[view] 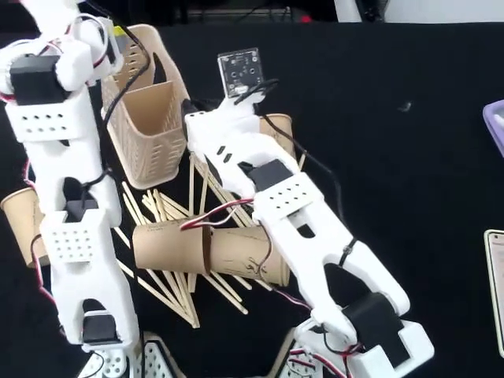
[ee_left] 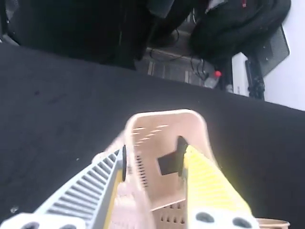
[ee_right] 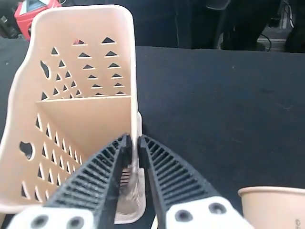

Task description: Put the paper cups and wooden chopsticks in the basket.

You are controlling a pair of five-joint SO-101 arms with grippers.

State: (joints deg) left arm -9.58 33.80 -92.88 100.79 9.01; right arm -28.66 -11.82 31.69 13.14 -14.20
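Right gripper (ee_right: 134, 140) sits nearest its lens, jaws together and pinching the rim of a basket (ee_right: 86, 57) wall. Left gripper (ee_left: 153, 157) has jaws apart, straddling a wall at the basket's far end; we can't see it clamping.

We read this as basket positioning, with loading not yet started: the compartment seen from the right wrist is empty. Two paper cups (view: 201, 250) lie on their sides, end to end across the chopsticks (view: 161, 209), just in front of the basket. A third cup (view: 279, 126) sits beside the right arm and a fourth cup (view: 17, 216) by the left arm.

Next we need one gripper to let go and come down on a cup while the other steadies the basket.

Wrist views settle the grips; the high view supplies the pile layout.
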